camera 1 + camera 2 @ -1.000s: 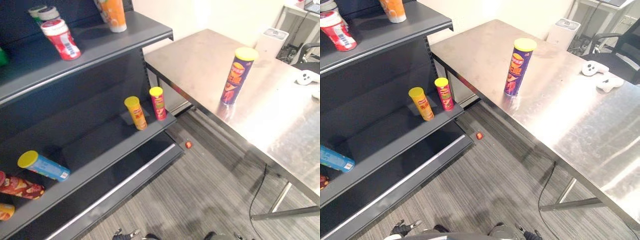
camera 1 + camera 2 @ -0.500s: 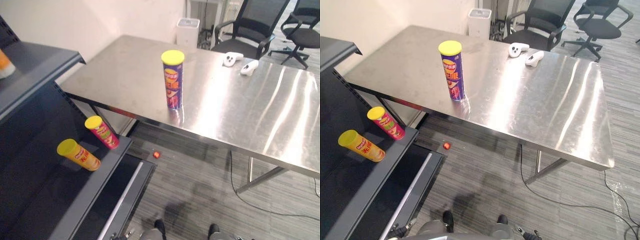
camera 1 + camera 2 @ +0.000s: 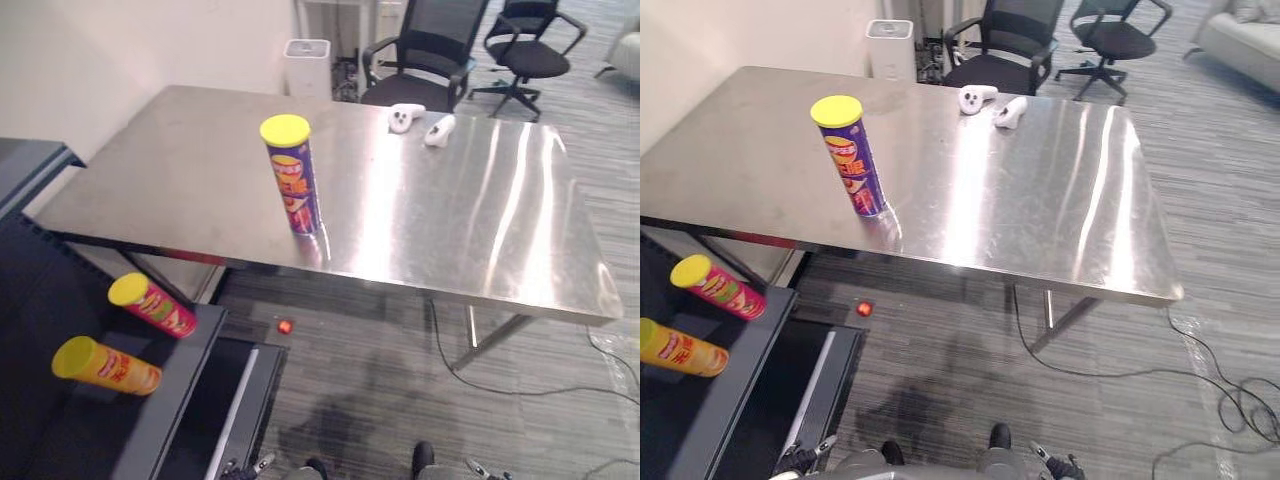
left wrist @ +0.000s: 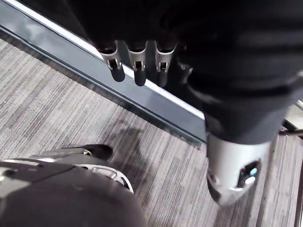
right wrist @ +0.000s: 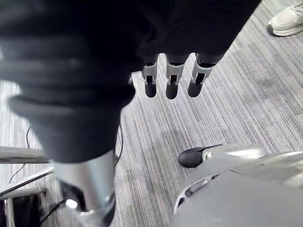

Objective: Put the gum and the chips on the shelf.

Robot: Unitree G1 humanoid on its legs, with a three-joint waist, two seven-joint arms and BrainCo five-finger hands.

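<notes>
We see the chips can (image 3: 293, 175), purple with a yellow lid, standing upright on the steel surface (image 3: 450, 220). It is toward the near-left part and well apart from everything else there. Two white controllers (image 3: 407, 117) (image 3: 438, 129) lie just beside each other near the far edge of the surface. Beyond that edge we see a white bin (image 3: 307, 65) by the wall and two black office chairs (image 3: 420, 60) (image 3: 530, 45).

To the lower left is the dark shelf (image 3: 90, 430). It carries two smaller cans side by side, a red one (image 3: 153, 306) and an orange one (image 3: 105, 365), both with yellow lids. A small red thing (image 3: 285, 326) lies on the grey carpet (image 3: 380, 400), between the shelf and the surface.

The left robot hand (image 4: 137, 71) hangs over the carpet next to a grey rail with a pale edge. Its fingers are straight and it holds nothing. The right robot hand (image 5: 171, 80) hangs over the carpet too, fingers straight and relaxed, with nothing in it. A person's pale shoe (image 5: 287, 21) shows on the carpet beyond it.
</notes>
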